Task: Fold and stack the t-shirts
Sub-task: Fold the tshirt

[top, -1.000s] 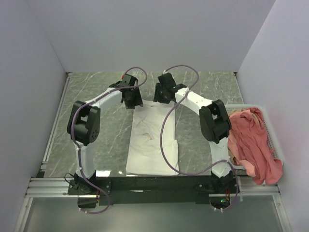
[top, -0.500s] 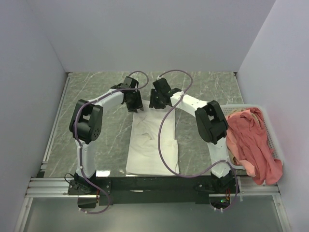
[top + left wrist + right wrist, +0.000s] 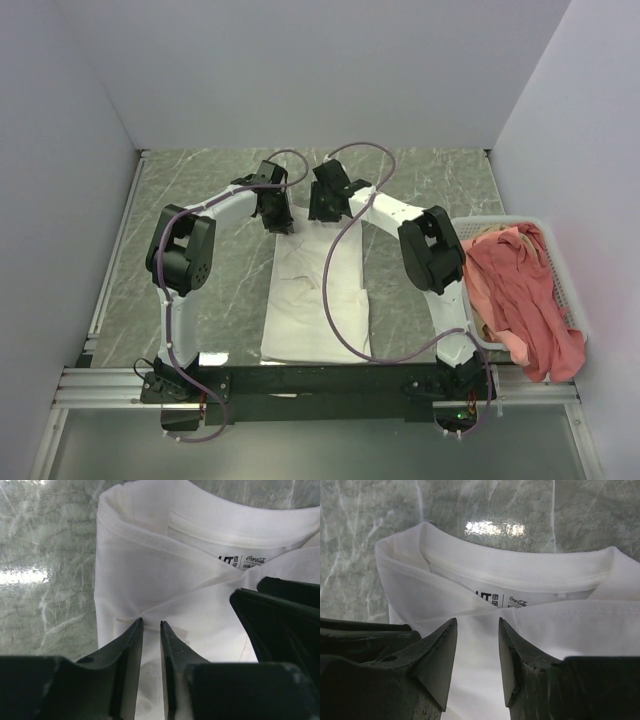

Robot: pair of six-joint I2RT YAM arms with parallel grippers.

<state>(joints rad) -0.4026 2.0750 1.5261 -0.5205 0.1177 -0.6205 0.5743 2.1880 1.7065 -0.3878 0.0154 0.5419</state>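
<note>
Just beyond both jaws lies the white t-shirt's collar (image 3: 510, 572).

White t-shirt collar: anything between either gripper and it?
Nothing visible. The left gripper and the right gripper both sit directly over the white t-shirt near its collar, with only bare cloth beneath them.

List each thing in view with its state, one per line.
White shirt: partly folded, flat on table.
Basket: upright, holding shirts.
Pink shirts: crumpled in basket.
Left gripper: jaws nearly shut at collar, grip unclear.
Right gripper: open above collar.
</note>
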